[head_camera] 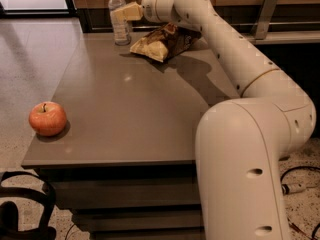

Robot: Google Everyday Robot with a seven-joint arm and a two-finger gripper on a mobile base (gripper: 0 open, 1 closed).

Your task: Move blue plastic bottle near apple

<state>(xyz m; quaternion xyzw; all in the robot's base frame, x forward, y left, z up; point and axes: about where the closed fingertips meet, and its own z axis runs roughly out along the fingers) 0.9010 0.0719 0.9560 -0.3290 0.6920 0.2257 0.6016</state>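
Grey-brown, matte flat counter (pixel 135 104), seen from its near edge.

Small clear, faintly bluish plastic bottle with a white screw cap (pixel 120 32): upright at the far left corner of the counter, close to the back edge. Pale label round its middle.

My tool (pixel 117 13), cream-coloured, is at that same far corner, level with the bottle's upper body and overlapping it from its right side. Contact looks unlikely, but I cannot tell whether the tool is spread around the bottle or just in front of it.

My white, rounded arm (pixel 235 59) runs from the big joint at the near right, across the right part of the counter, up to the tool. It throws a dark shadow on the counter surface below it.

Crumpled yellow-and-brown snack bag (pixel 161 43): lying just right of the bottle, under my wrist, not touching the bottle as far as I can see.

Round red-orange apple with yellowish patches and a short stem (pixel 47 118): near left corner of the counter, close to the left edge, stem up. Well apart from the bottle and tool, with the whole left side of the counter between them.
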